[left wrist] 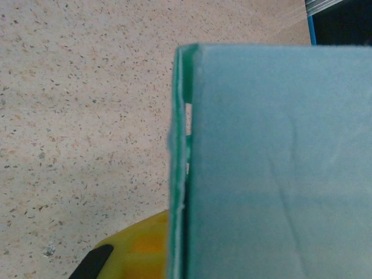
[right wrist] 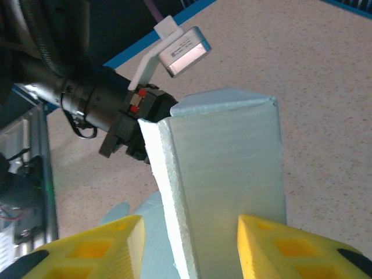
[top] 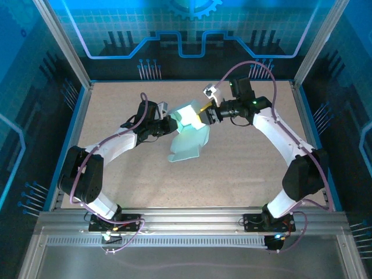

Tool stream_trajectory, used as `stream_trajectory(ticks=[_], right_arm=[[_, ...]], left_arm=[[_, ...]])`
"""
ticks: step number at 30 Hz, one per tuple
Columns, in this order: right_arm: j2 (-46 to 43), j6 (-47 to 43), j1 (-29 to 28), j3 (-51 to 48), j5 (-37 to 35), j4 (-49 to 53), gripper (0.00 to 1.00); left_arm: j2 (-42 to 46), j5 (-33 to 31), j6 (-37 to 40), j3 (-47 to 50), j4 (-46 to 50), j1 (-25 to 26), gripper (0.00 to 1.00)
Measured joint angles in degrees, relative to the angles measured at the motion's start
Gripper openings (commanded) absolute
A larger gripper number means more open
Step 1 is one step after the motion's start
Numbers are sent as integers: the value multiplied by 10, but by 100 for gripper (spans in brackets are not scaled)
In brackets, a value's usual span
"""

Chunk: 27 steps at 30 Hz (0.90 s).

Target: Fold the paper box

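The left tool (top: 170,125) is closed on the left side of the paper box (top: 187,136), which it holds near the middle of the counter (top: 244,168); the right tool (top: 204,116) meets the box from the opposite side, its yellow fingers (right wrist: 99,244) set apart on either side of a raised section, though I cannot tell whether the pads touch it; the box is thin pale blue-green card, only partly formed; its upper part stands up in flat panels joined at a sharp crease, with a white cut edge showing; the lower flaps spread toward the near side and lie low over the counter; the left wrist view shows a doubled edge with small slits.
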<state>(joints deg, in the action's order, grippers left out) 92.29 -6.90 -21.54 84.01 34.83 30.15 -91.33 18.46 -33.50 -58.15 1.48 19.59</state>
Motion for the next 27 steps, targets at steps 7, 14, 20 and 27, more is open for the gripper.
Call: stream_trajectory(ticks=[7, 14, 20, 27], right_arm=[[0, 0, -44, 14, -138, 5, 44], [2, 0, -85, 23, -250, 8, 39], [15, -1, -112, 38, -335, 10, 30], [36, 0, -134, 48, -417, 13, 22]], left_arm=[[2, -7, -5, 0, 13, -1, 0], [7, -12, -7, 0, 20, -4, 0], [9, -17, -11, 0, 29, -4, 0], [9, -24, -11, 0, 45, -4, 0]])
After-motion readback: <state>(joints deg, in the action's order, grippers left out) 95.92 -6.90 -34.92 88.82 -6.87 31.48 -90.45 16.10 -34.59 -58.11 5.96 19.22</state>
